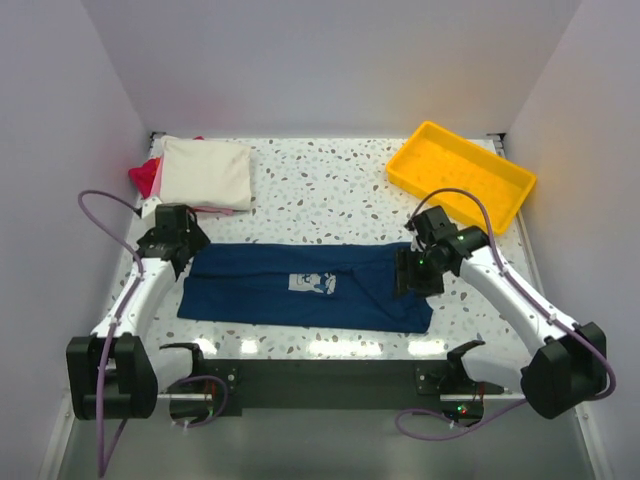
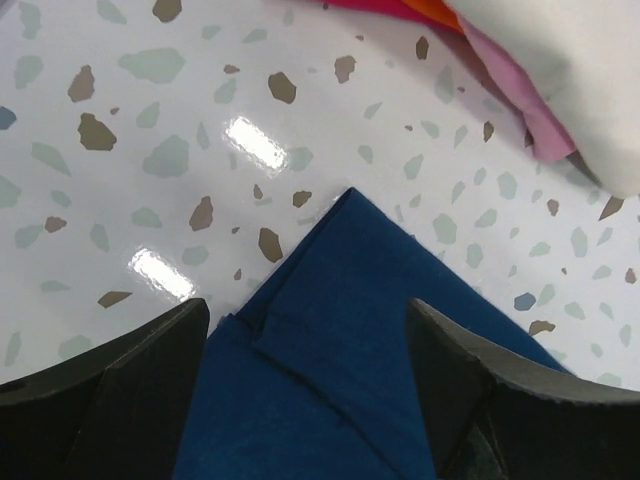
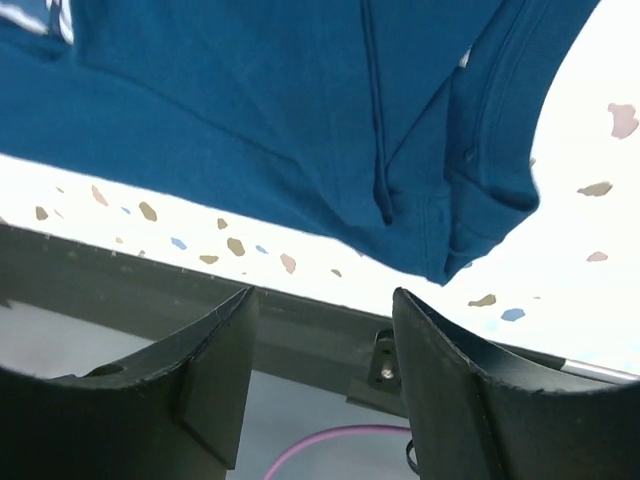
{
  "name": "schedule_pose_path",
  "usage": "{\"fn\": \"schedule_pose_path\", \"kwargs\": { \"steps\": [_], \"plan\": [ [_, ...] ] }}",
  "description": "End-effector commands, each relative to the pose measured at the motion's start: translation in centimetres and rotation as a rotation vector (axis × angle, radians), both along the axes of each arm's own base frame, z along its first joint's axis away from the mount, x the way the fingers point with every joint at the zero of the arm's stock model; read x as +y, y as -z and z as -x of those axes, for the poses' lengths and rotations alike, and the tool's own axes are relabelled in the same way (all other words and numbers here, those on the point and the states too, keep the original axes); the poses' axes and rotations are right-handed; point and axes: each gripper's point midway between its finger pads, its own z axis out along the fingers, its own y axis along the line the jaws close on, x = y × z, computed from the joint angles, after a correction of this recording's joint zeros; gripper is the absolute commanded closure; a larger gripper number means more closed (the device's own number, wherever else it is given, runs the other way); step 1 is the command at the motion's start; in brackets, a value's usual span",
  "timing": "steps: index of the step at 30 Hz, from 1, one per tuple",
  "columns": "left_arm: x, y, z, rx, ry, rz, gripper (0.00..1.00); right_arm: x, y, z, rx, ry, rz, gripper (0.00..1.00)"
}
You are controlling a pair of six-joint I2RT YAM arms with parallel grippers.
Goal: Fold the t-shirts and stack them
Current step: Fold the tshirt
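Observation:
A navy blue t-shirt [image 1: 305,285] with a pale square chest print lies folded into a long strip across the near middle of the table. My left gripper [image 1: 183,262] is open over its left end; the left wrist view shows the navy corner [image 2: 330,330] between the fingers. My right gripper [image 1: 413,283] is open over the shirt's right end, empty; the right wrist view shows the folded hem corner [image 3: 450,220] beyond the fingers. A stack of folded shirts sits at the back left: cream [image 1: 205,172] on top, pink and red [image 1: 143,177] beneath.
A yellow plastic tray [image 1: 461,172] stands at the back right. White walls close in on the left, back and right. The black mounting bar [image 1: 320,375] runs along the near table edge.

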Motion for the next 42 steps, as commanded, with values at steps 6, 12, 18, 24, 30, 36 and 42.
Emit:
{"fn": "schedule_pose_path", "kwargs": {
  "steps": [6, 12, 18, 24, 30, 36, 42],
  "plan": [
    [-1.5, 3.6, -0.7, 0.085, 0.024, 0.072, 0.19, 3.8, 1.3, -9.3, -0.173, 0.032, -0.070, 0.45],
    [-1.9, 5.6, 0.6, 0.119, 0.019, 0.118, 0.22, 5.5, 4.0, -12.8, -0.171, 0.005, -0.097, 0.48],
    [-2.1, 6.8, 1.3, 0.143, 0.011, 0.141, 0.26, 5.0, 5.8, -14.9, -0.175, 0.014, -0.083, 0.49],
    [-1.9, 6.9, 1.4, 0.150, 0.006, 0.132, 0.29, 3.7, 6.8, -15.7, -0.170, 0.033, -0.060, 0.50],
    [-1.8, 6.9, 1.5, 0.158, 0.009, 0.125, 0.30, 4.4, 7.1, -15.3, -0.139, 0.021, -0.100, 0.57],
    [-1.7, 7.0, 1.6, 0.166, 0.009, 0.118, 0.30, 4.5, 7.0, -14.1, -0.103, 0.023, -0.120, 0.63],
    [-1.6, 7.2, 1.5, 0.166, 0.008, 0.119, 0.30, 4.4, 6.8, -13.4, -0.083, 0.030, -0.119, 0.66]
  ]
}}
